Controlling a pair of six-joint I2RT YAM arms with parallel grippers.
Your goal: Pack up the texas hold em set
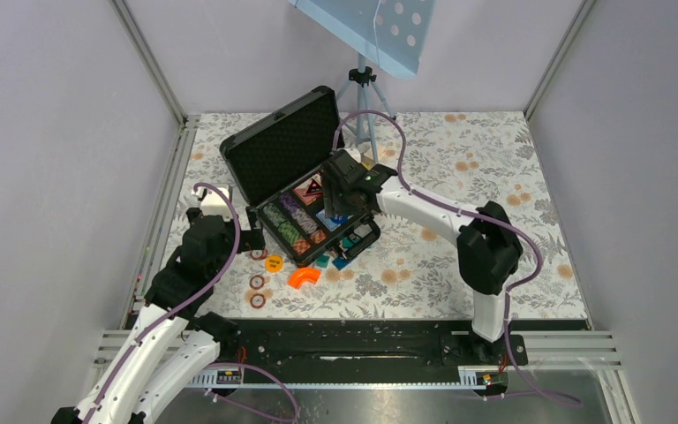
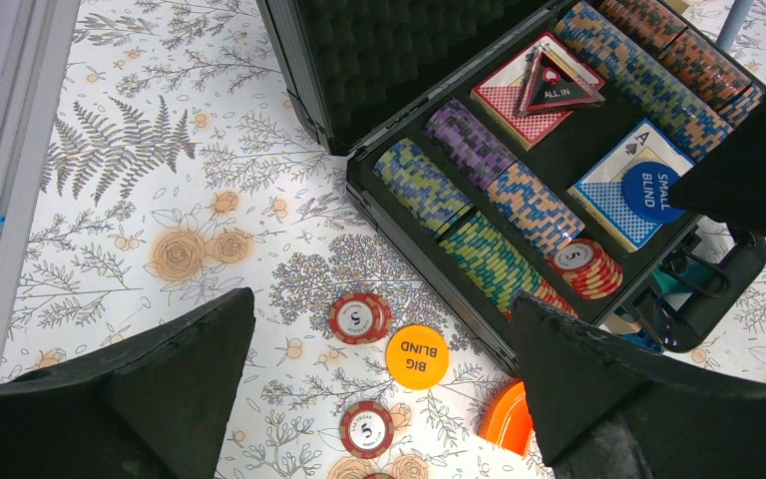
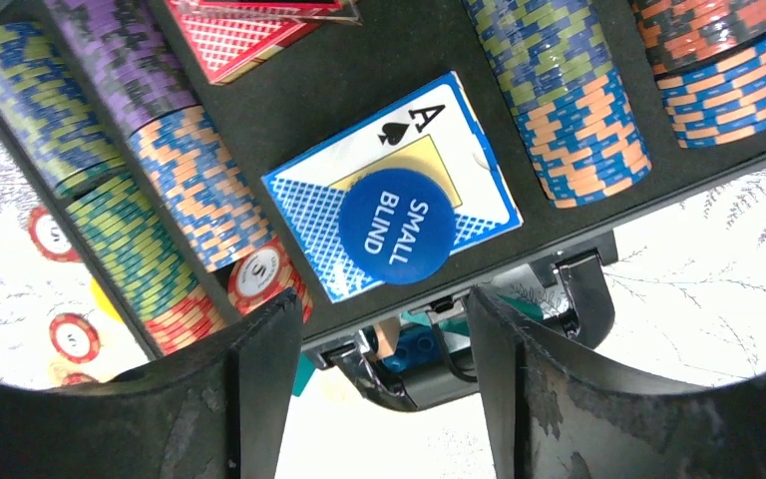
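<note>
case: one, lid up, base under my right jaws | decks: two, red and blue, blue just ahead of my right jaws, one SMALL BLIND disc on it | loose red chips: three, plus one BIG BLIND disc, on worktop between my left jaws | both jaws open, empty
</note>
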